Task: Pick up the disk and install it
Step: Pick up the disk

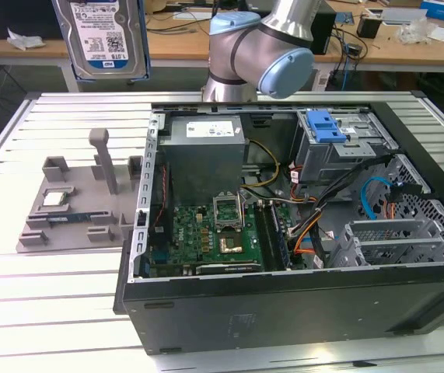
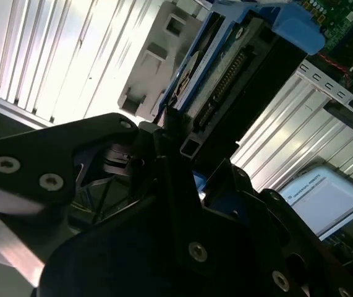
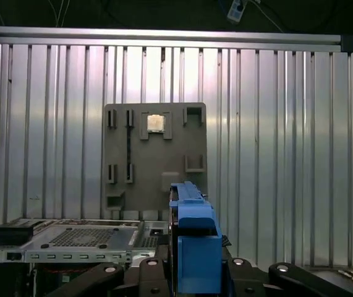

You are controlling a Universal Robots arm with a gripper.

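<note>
Aloft, disk (image 1: 105, 35) upright in the firm pinch of the tool (image 3: 195, 269), high over the table (image 1: 50, 311).

a ribbed aluminium table (image 1: 50, 311) stands before long wooden desks (image 1: 393, 48) cluttered with boxes and cables; the floor (image 1: 12, 78) beneath is dark.

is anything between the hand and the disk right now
Yes. The hand is closed on the blue caddy fitted to the disk, with the caddy between them. The disk hangs in the air, clear of the grey fixture and the open computer case.
</note>
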